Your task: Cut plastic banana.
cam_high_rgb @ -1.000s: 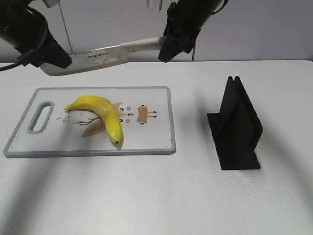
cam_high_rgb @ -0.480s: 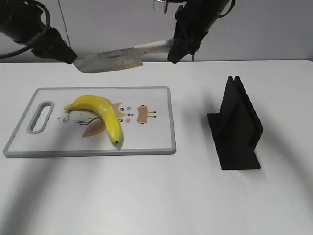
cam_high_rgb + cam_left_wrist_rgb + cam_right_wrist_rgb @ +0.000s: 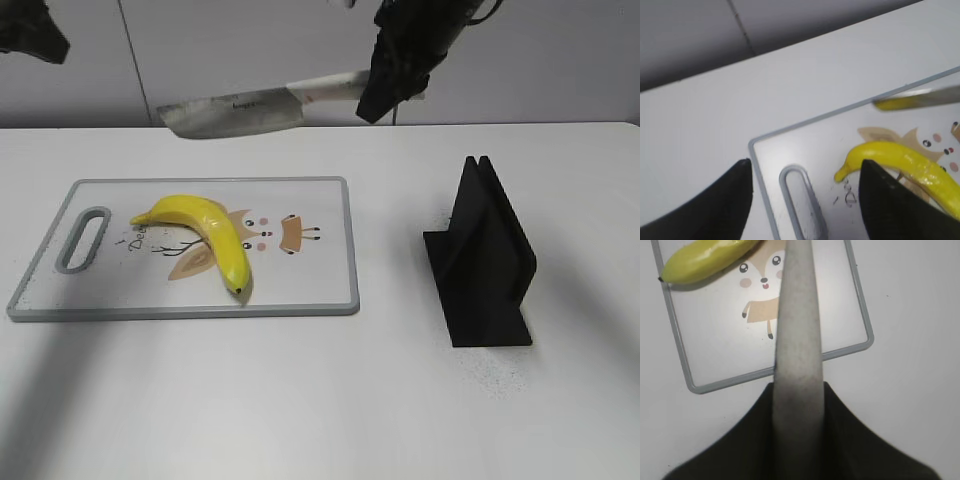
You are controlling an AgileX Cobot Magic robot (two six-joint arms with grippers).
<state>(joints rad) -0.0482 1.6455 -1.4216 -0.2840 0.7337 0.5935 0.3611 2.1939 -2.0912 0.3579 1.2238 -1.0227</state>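
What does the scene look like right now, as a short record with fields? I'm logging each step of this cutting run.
banana: whole banana lying on the cutting board, uncut
knife: cleaver held in the air above the board's far edge, blade pointing left, not touching the banana
right gripper: right gripper shut on the knife handle
left gripper: left gripper open, empty, above the board's handle end
stand: black stand upright on the table, right of the board, empty
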